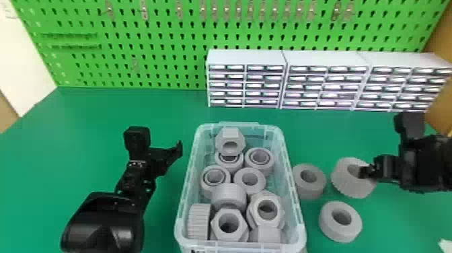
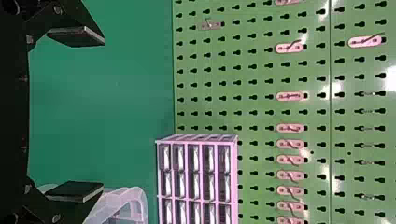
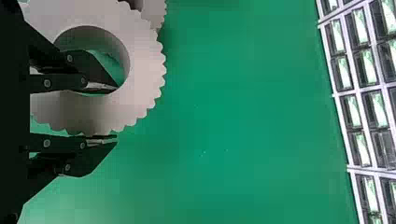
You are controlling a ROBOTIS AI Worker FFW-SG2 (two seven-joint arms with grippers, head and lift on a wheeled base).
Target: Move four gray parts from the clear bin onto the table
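We judge the ridged gray plastic ring (image 3: 142,70) stiff and light, best held by its wall, seemingly pinched inside our right gripper (image 3: 116,113).

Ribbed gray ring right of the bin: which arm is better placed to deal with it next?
Right, most likely: the right gripper straddles the wall of the ribbed gray ring, one finger inside its hole. The left gripper is empty, across the clear bin from it.
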